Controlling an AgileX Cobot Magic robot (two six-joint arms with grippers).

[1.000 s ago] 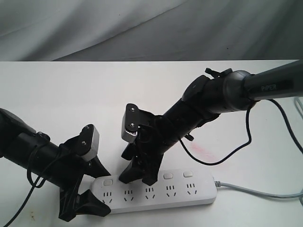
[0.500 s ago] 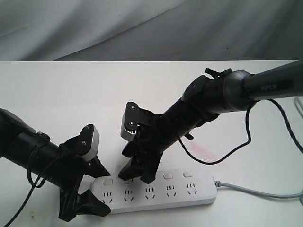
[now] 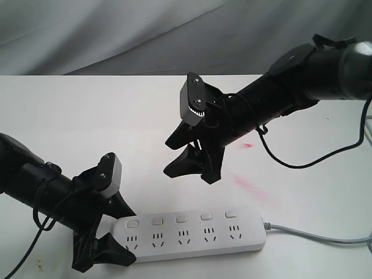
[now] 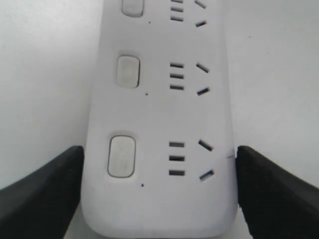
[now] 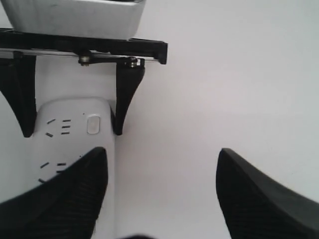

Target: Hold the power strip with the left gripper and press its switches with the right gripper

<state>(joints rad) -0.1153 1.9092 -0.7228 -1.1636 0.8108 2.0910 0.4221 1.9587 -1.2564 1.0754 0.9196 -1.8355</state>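
The white power strip (image 3: pixel 192 232) lies along the table's front, its row of switches (image 3: pixel 181 219) on the far side of the sockets. My left gripper (image 3: pixel 124 232) is shut on the strip's left end, one black finger on each long side; the left wrist view shows the same grip (image 4: pixel 159 154) round the strip (image 4: pixel 159 109), next to the end switch (image 4: pixel 121 156). My right gripper (image 3: pixel 168 158) hangs open in the air above and behind the strip, touching nothing. The right wrist view shows its open fingers (image 5: pixel 160 154), with the strip (image 5: pixel 70 129) far below.
The strip's grey cord (image 3: pixel 314 235) runs off to the right along the table. A thin black cable (image 3: pixel 302 163) loops under the right arm. A faint red smear (image 3: pixel 247 186) marks the white table. Grey cloth hangs behind the table's back edge.
My right gripper has lifted off the strip near the second and third switches, rising up and to the right. The left gripper and the strip have not moved.
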